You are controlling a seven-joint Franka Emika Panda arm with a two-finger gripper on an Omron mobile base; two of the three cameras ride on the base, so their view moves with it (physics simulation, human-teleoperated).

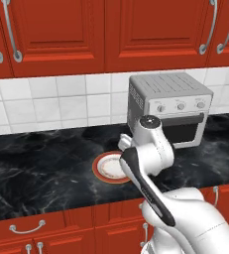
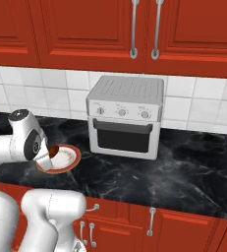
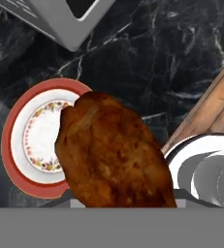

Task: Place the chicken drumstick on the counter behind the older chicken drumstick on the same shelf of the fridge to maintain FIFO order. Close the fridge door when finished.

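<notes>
The gripper point(image 2: 50, 150) seems clamped on the drumstick point(image 3: 112, 151), fingertips hidden, holding it just above the plate point(image 3: 17, 140) on the counter point(image 3: 147, 63). Light, greasy, irregular: grip the thick meaty middle.

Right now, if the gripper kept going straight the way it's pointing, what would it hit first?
Most likely the red-rimmed plate on the black counter. The gripper, jaws shut on the chicken drumstick, points down at it. The drumstick hides the line ahead, so it may instead meet bare counter just beside the plate.
</notes>
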